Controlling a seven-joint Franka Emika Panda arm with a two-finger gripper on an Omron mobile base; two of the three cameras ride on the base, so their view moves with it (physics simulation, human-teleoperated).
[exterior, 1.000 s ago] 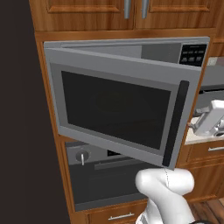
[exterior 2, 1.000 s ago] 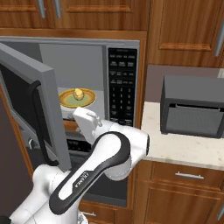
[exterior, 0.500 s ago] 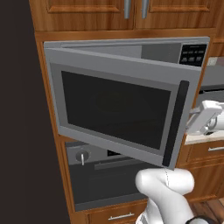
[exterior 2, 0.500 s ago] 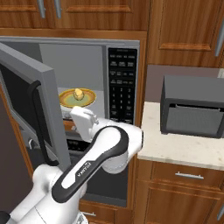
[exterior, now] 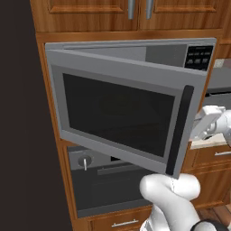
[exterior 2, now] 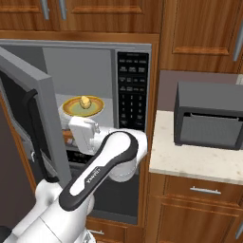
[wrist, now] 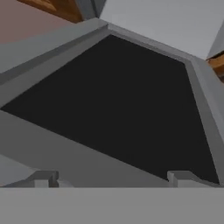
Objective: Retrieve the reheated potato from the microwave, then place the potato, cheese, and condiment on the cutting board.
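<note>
Since the earlier frames the arm's white wrist has slid toward the left of the right base view, closer to the microwave's opening, and the door has swung a little further open.

Left of centre in the right base view, the potato (exterior 2: 85,101) sits on a yellow-green plate (exterior 2: 98,108) inside the microwave (exterior 2: 134,90). The microwave door (exterior: 122,115) hangs wide open (it takes up the whole centre of the left base view), with its black handle (exterior: 179,131) at the right edge of the dark window. The black keypad panel (exterior 2: 132,91) stands just right of the cavity.

Just below the plate, the white wrist (exterior 2: 84,134) reaches in front of the cavity's lower edge. In the hand view the gripper (wrist: 113,177) points at the door's dark window, its two finger tips (wrist: 180,176) set wide apart at the bottom of the frame with nothing between them.

At the right of the right base view, a dark grey toaster oven (exterior 2: 209,116) rests on a pale speckled counter (exterior 2: 190,161), well apart from the microwave. Below the microwave is the black-fronted oven (exterior: 101,185), and wooden cabinets (exterior 2: 204,33) fill the top.
</note>
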